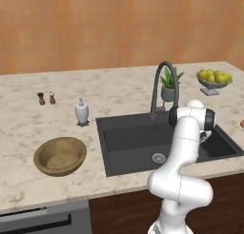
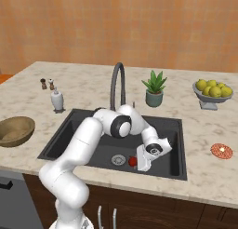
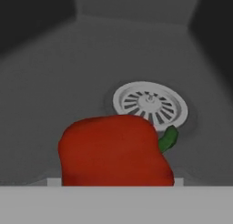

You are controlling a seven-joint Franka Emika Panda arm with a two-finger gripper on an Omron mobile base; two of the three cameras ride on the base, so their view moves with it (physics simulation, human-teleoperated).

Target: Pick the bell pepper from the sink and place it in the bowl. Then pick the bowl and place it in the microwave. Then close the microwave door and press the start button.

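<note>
Reaching low into the sink point(image 2: 174, 130), gripper point(image 2: 141, 165) brackets the bell pepper point(image 3: 113, 150) at frame bottom, beside the drain point(image 3: 150, 103) — grasp position, though jaw spread and hold can't be told.

Both base views are looking forward and down over the counter, one from behind-left, one from behind-right, sharing the sink point(image 1: 138, 138) and faucet point(image 2: 116, 84). Hand view is sitting very close, facing the bell pepper point(image 3: 113, 150) and drain point(image 3: 150, 104).
</note>
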